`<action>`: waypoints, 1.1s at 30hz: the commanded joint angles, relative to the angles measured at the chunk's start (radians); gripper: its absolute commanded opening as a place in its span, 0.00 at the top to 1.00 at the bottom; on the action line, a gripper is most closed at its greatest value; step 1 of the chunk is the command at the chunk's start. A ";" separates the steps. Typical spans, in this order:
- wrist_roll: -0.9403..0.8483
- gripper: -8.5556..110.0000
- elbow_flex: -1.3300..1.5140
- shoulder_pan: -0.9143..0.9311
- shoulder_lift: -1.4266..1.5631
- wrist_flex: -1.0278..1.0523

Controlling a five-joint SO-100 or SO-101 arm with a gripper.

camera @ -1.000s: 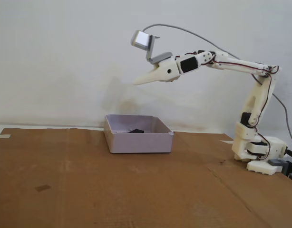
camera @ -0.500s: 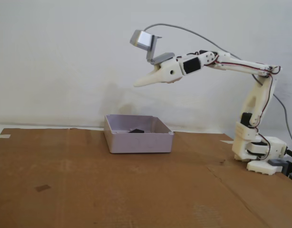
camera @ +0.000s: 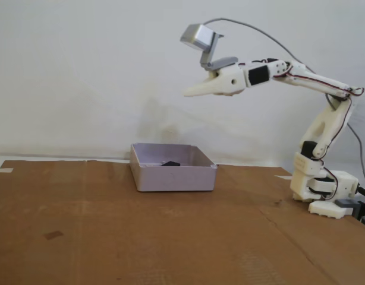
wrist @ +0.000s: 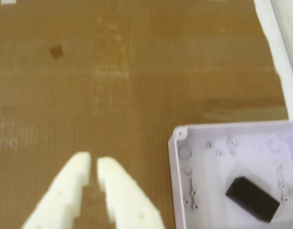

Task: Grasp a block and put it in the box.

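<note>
The black block [wrist: 252,198] lies flat on the floor of the pale lilac-grey box [wrist: 177,157], apart from its walls; in the fixed view only its top edge [camera: 170,163] shows over the box wall [camera: 173,177]. My white gripper [camera: 187,93] hangs high in the air above and to the right of the box, fingers nearly together with nothing between them. The wrist view shows the gripper [wrist: 93,164] over bare cardboard left of the box, a thin slit between its tips.
Brown cardboard [camera: 111,237] covers the table, with a small dark mark [camera: 53,235] at front left. The arm's base [camera: 325,193] stands at the right edge with a grey cable behind it. A white wall closes the back.
The arm has lifted and drawn back to the right, so the gripper is higher and further from above the box. The block stays in the box.
</note>
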 commanded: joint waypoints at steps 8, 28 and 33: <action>0.005 0.93 0.267 -0.097 0.290 -0.046; 0.006 0.93 0.765 -0.107 0.673 -0.046; 0.006 0.93 0.871 -0.107 0.752 -0.046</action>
